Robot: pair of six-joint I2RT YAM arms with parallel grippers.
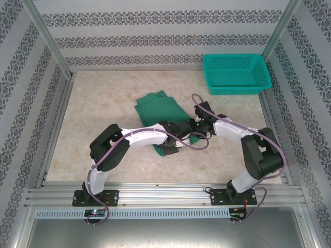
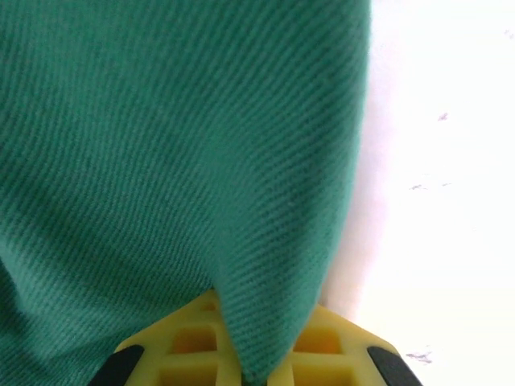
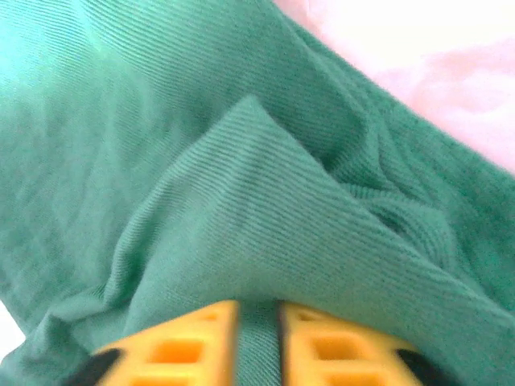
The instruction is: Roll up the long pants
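Note:
The long pants [image 1: 158,107] lie folded as a dark green bundle in the middle of the table. My left gripper [image 1: 169,147] is at the bundle's near end. In the left wrist view it [image 2: 256,342] is shut on a fold of the pants [image 2: 177,145], which hangs between the yellow fingers [image 2: 338,346]. My right gripper [image 1: 199,124] is at the bundle's right edge. In the right wrist view its [image 3: 257,330] jaws stand a narrow gap apart, with the green cloth [image 3: 241,201] lying in the gap and bunched over the fingertips.
A teal mesh basket [image 1: 236,73] stands at the back right corner. Metal frame posts and patterned walls ring the beige table [image 1: 98,113]. The two wrists are close together over the cloth, cables looping between them.

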